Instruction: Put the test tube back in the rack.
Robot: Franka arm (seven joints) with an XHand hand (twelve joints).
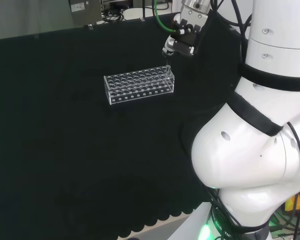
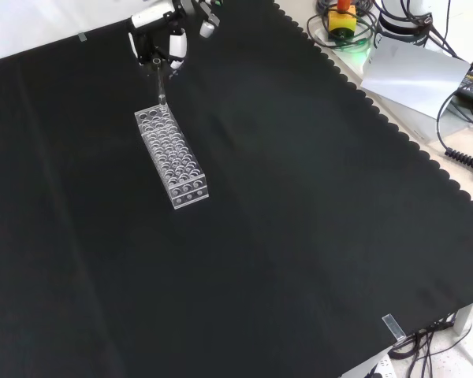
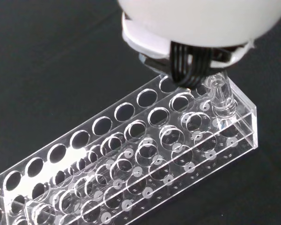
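- Head view: the robot hand [image 1: 179, 44] hangs over the right end of a clear rack [image 1: 139, 86] that lies lengthwise on the black-clothed counter [image 1: 65, 150].
- A thin clear test tube [image 1: 167, 68] drops straight down from the robot hand, its lower end at the rack's right-hand corner, on the far row.
- The robot hand's fingers are drawn together around the top of the tube, pinching it; the tube stands upright.
- White links of the arm [image 1: 260, 125] bulk large at the right of this view, well apart from the rack.
- Front view: the rack [image 2: 171, 155] runs from the far left toward the near middle of the cloth [image 2: 299, 236], and the robot hand [image 2: 164, 43] comes in above its far end.
- Here the test tube [image 2: 162, 88] reaches from the fingers down to the rack's far edge.
- Wrist view: the tube [image 3: 221, 96] stands in a corner hole of the rack [image 3: 131, 159], its upper end well above the top plate and its body seen through the clear wall.
- Rows of round holes beside it stand empty in this close look, with smaller seats showing on the plates below.
- A blurred white part of the robot hand [image 3: 196, 23] and a band of dark cables [image 3: 189, 65] hang just beside the tube's mouth.
- Cables and a yellow-topped device [image 2: 343, 20] lie beyond the cloth's scalloped edge at the far right of the front view.
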